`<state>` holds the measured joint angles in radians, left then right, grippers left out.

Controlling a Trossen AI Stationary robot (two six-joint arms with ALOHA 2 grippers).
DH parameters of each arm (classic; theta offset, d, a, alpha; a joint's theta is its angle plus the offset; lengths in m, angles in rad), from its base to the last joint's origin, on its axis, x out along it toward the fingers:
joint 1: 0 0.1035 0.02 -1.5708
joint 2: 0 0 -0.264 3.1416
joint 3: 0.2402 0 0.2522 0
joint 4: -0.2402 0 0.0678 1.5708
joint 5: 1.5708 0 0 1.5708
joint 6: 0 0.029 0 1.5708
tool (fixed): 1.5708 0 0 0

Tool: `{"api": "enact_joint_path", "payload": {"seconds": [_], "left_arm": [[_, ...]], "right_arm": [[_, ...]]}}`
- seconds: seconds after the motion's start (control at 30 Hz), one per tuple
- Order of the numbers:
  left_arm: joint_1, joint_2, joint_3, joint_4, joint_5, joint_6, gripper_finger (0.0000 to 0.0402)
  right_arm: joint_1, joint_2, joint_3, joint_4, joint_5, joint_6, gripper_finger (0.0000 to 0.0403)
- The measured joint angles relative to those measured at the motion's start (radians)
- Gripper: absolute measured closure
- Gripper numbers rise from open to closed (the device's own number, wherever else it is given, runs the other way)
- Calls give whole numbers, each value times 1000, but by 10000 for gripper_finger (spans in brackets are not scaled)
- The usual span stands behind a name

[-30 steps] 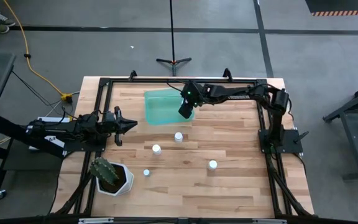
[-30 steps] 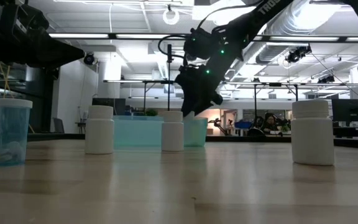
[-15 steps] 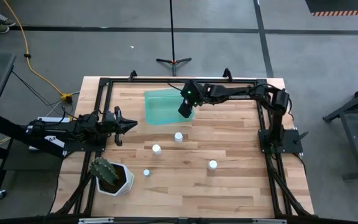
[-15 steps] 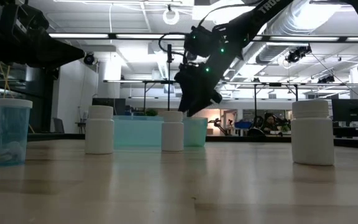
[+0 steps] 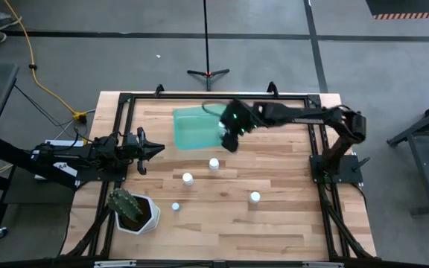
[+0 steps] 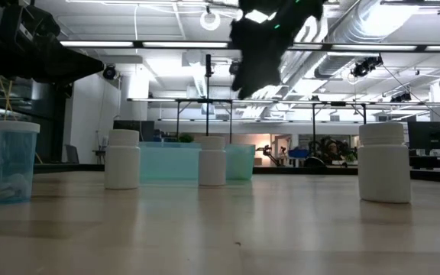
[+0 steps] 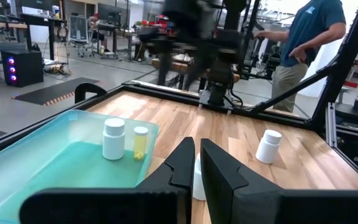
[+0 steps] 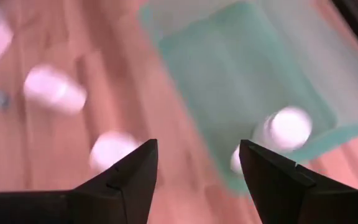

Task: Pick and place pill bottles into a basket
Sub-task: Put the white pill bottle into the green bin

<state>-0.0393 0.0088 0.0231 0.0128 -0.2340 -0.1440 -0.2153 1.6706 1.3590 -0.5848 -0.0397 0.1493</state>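
Note:
The teal basket (image 5: pixel 194 128) stands at the table's far middle with two pill bottles inside, one white (image 7: pixel 113 138) and one yellowish (image 7: pixel 140 142). More bottles stand upright on the wood: two white ones (image 5: pixel 214 164) (image 5: pixel 188 179), a small bluish one (image 5: pixel 176 206) and a white one (image 5: pixel 255 197). My right gripper (image 5: pixel 230 142) is open and empty, high above the basket's near right corner; it also shows in the right wrist view (image 8: pixel 197 174) and the low view (image 6: pixel 255 69). My left gripper (image 5: pixel 157 150) is shut and empty, left of the basket.
A white hexagonal pot with a cactus (image 5: pixel 132 211) stands at the near left. A person in a blue shirt (image 7: pixel 312 37) stands beyond the table's right side. Bare wood lies along the near edge (image 5: pixel 222 238).
My right gripper has risen well above the basket and gone a little toward the table's near and right edges, from over the basket's right wall to above its near right corner. It has let go of the white bottle in the basket; the other bottles and the basket have stayed where they were.

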Motion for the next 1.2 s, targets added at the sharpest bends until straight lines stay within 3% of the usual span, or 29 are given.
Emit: {"api": "enact_joint_path", "payload": {"seconds": [0.33,0.43,0.57,0.73,0.93,1.2], "left_arm": [[0,0,0,0,0,0,337],[0,0,0,0,0,0,337],[0,0,0,0,0,0,337],[0,0,0,0,-1,0,337],[0,0,0,0,-1,0,337],[0,0,0,0,-4,0,337]], "right_arm": [[278,-353,-365,204,107,249,218],[393,-413,-433,247,122,243,224],[536,-406,-462,263,192,233,212],[631,-364,-458,235,254,305,166],[677,-291,-458,160,192,371,120],[688,-216,-458,112,190,365,115]]}}
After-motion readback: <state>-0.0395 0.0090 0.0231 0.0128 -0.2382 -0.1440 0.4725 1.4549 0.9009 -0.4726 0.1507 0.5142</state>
